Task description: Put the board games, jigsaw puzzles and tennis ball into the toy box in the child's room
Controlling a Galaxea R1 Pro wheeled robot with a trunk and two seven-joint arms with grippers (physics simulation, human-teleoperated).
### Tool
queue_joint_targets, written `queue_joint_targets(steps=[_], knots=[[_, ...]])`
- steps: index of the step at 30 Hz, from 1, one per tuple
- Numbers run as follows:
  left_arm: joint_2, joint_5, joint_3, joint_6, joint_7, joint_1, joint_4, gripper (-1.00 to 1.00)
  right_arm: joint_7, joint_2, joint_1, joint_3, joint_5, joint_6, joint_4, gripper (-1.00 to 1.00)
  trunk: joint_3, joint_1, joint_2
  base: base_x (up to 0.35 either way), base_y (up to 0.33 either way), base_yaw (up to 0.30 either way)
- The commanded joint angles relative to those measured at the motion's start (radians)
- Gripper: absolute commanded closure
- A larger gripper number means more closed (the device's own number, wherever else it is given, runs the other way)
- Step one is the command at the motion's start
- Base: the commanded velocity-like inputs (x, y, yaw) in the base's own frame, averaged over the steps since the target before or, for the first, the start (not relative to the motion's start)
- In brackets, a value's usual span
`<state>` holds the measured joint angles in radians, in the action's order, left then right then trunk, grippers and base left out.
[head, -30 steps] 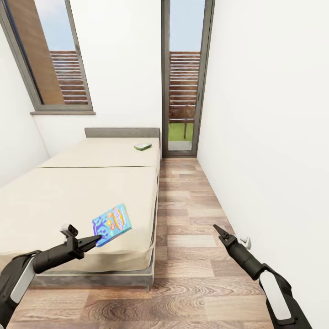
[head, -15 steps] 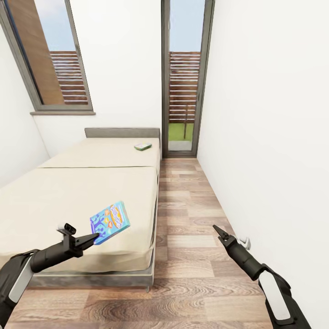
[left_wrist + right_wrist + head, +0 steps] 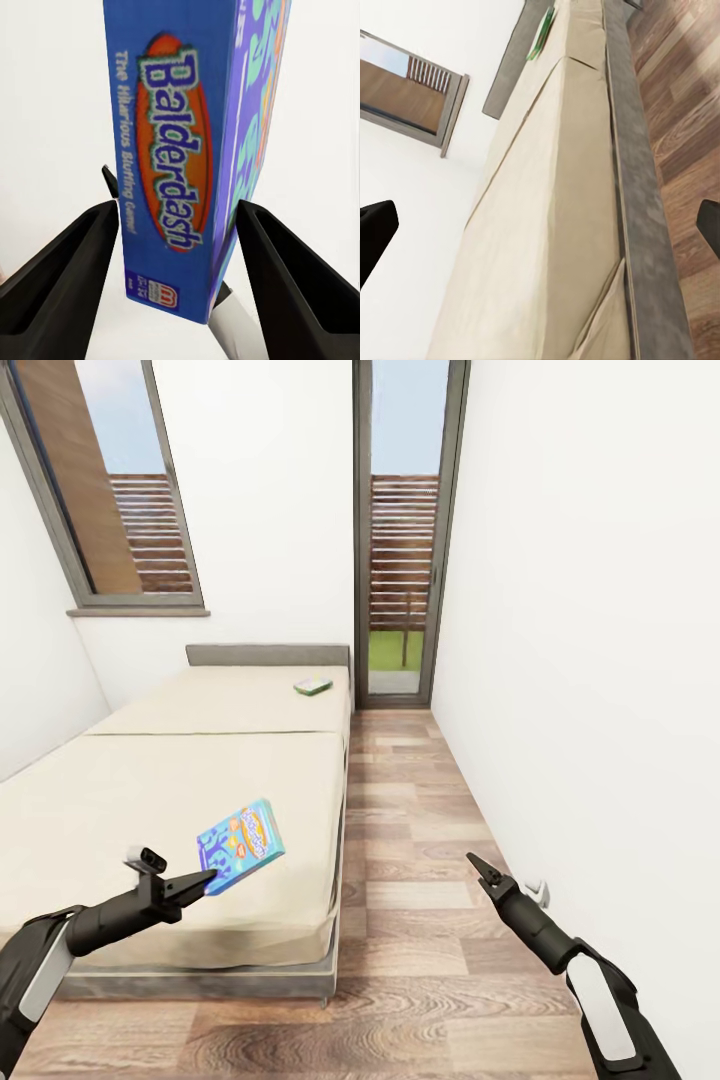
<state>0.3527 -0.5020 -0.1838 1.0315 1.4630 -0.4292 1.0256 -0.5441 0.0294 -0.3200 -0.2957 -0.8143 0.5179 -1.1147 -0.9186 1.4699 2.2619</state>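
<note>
The second board game (image 3: 313, 685) up near the bed's headboard is too small in the head view to read, just a green-and-white flat carton lying on the cream top. The right wrist view catches it as a thin green sliver at the far end of the bed (image 3: 555, 225), no lettering legible there either.

The blue board game (image 3: 240, 845) is way easier. In the left wrist view its spine reads "Balderdash" in pale-edged blue letters on an orange oval, with "The Hilarious Bluffing Game" in small print alongside and a little red logo near the bed-side corner that is too tiny to make out. Its big face is seen at a steep angle, so the colourful lettering there is just fragments.

The left gripper (image 3: 200, 881) pinches that blue carton by one corner and holds it tilted above the foot end of the bed. The fingers (image 3: 67, 277) sit on either side of the carton.

The right gripper (image 3: 480, 868) hangs over the wood floor (image 3: 420, 800) beside the bed, with nothing between its spread fingers; only the fingertips show at the frame edges in its wrist view.
</note>
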Motion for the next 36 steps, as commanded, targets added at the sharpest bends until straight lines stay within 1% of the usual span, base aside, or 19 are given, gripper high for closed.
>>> queue_joint_targets(steps=[1, 3, 8, 14, 26, 32, 36], knots=[[0.000, -0.001, -0.001, 0.011, 0.002, 0.000, -0.001, 1.00, -0.001, 0.000, -0.001, -0.002, -0.006, 0.008, 0.000, -1.00, 0.002, -0.004, -0.007, 0.000, 0.000, 0.000], [0.001, 0.000, -0.004, 0.013, 0.001, -0.001, -0.002, 1.00, -0.001, 0.000, -0.001, -0.002, -0.007, 0.008, 0.000, -1.00, 0.009, -0.012, -0.021, 0.000, 0.000, 0.000], [0.016, -0.001, -0.005, 0.014, 0.001, -0.002, -0.003, 1.00, 0.000, 0.000, -0.001, -0.003, -0.009, 0.008, 0.000, -1.00, 0.009, -0.012, -0.021, 0.000, 0.000, 0.000], [0.024, 0.000, -0.005, 0.015, 0.001, -0.002, -0.003, 1.00, 0.002, -0.001, -0.001, -0.002, -0.006, 0.007, 0.001, -1.00, 0.027, -0.035, -0.063, 0.000, 0.000, 0.000], [0.025, 0.003, 0.003, 0.016, 0.000, -0.003, -0.001, 1.00, 0.005, 0.000, -0.001, -0.002, -0.005, 0.007, 0.001, -1.00, 0.065, -0.081, -0.147, -0.002, 0.000, 0.000], [0.025, 0.005, 0.004, 0.016, 0.000, -0.003, -0.001, 1.00, 0.005, -0.001, -0.001, -0.002, -0.005, 0.006, 0.001, -1.00, 0.084, -0.104, -0.189, -0.173, 0.000, 0.000], [0.026, 0.005, 0.004, 0.016, 0.000, -0.003, -0.001, 1.00, 0.005, -0.002, -0.001, -0.002, -0.005, 0.005, 0.001, -1.00, 0.096, -0.119, -0.217, -0.056, 0.000, 0.000]])
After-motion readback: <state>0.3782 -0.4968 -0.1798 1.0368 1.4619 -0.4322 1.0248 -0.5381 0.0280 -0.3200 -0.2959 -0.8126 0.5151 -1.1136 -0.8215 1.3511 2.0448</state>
